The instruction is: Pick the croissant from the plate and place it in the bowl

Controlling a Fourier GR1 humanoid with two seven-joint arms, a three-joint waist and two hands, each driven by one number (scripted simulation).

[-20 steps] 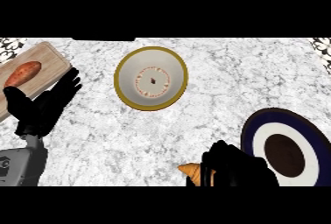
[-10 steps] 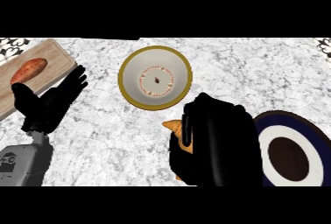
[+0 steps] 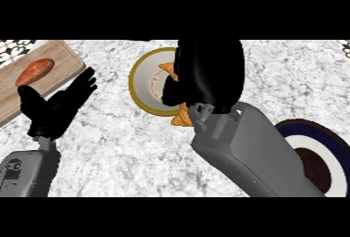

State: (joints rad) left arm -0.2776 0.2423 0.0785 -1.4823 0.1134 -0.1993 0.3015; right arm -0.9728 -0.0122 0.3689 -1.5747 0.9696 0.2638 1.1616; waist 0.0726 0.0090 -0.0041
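Right hand (image 3: 205, 74), clenched on croissant (image 3: 180, 118), moved from beside plate (image 3: 335, 152) to over bowl (image 3: 143, 88); left hand (image 3: 58, 106) unchanged, fingers relaxed.

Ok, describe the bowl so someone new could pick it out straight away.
On the marble counter, look between the wooden board at the left and the dark blue plate at the right. The bowl sits there, half hidden under the right hand. Only it has a gold rim and white inside.
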